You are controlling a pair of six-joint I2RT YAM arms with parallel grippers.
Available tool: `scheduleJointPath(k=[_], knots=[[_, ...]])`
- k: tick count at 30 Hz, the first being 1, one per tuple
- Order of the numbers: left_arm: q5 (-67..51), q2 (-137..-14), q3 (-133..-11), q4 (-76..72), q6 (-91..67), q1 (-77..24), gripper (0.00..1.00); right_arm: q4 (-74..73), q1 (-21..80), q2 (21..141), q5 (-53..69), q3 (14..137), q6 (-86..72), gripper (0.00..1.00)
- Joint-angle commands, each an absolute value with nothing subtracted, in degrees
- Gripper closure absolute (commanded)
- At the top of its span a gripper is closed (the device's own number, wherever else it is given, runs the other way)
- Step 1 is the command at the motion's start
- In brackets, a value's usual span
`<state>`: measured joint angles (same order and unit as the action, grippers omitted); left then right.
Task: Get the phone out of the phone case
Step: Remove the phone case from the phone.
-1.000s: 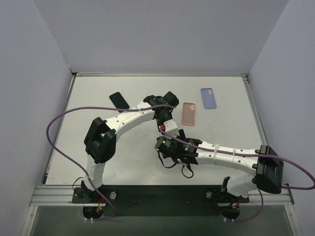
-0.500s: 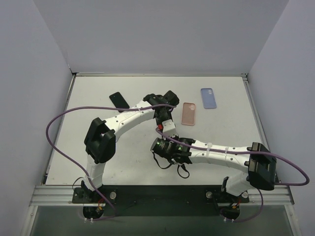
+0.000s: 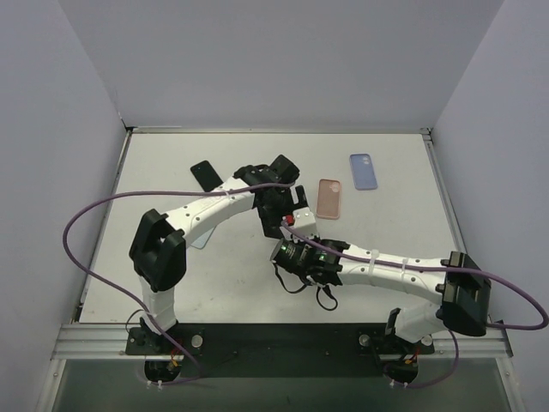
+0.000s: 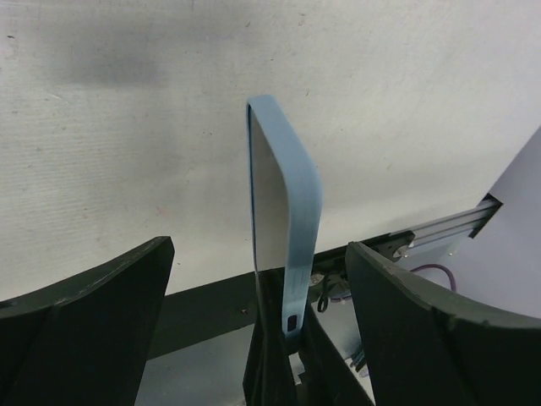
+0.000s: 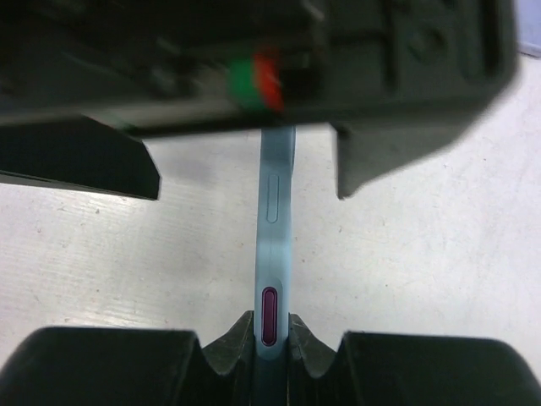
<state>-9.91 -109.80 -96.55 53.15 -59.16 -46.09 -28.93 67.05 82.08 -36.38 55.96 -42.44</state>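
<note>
The right pincer (image 5: 270, 326) is closed tight on one end of the light-blue soft phone case (image 4: 292, 203), the end with the small purple button (image 5: 269, 315). It holds the case on edge, and as far as I can judge lifted off the white worktop (image 3: 395, 232). The phone (image 4: 265, 203) is seated inside, showing as a grey glossy face bordered by the blue rim.

The left pincer (image 4: 259, 248) gapes wide and has hold of nothing. Its two dark fingers (image 4: 127, 288) stand on either side of the slab, both well clear of it.

The coming move turns on how the slab lies in that gap. Its long axis runs straight from the right pincer's grip towards the left pincer. From the right wrist, the free end disappears behind the left pincer's blurred body. The slab lies about midway between the left fingers, with the glossy face towards one finger and the case's back towards the other.

The left arm is the free one and already straddles the free end. I judge that a plain squeeze there would pinch phone and case together across their broad faces. To part them it would need to catch the rim or press the back through.

From above the two wrists hide the slab. Well apart lie a flat pink case (image 3: 328, 198), a lavender-blue case (image 3: 364, 171) and a black phone (image 3: 204, 176).
</note>
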Motion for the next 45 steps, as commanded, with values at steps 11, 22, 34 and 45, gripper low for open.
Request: scheduleJointPath(k=[11, 22, 34, 45], knots=[[-22.76, -93.43, -77.97, 29.45, -57.23, -34.28, 0.05, -11.46, 50.38, 57.34, -14.45, 39.05, -40.35, 1.00], [-44.11, -89.20, -48.71, -29.68, -74.86, -31.02, 0.08, 6.58, 33.32, 46.50, 23.61, 34.37, -46.75, 1.00], [-45.97, -94.04, -42.45, -64.06, -91.22, -31.46, 0.18, 32.41, 31.20, 51.49, 32.43, 27.25, -62.92, 1.00], [-44.48, -93.87, -42.36, -63.81, -91.32, -31.90, 0.46, 45.77, 31.20, 55.89, 32.87, 22.77, -71.18, 1.00]])
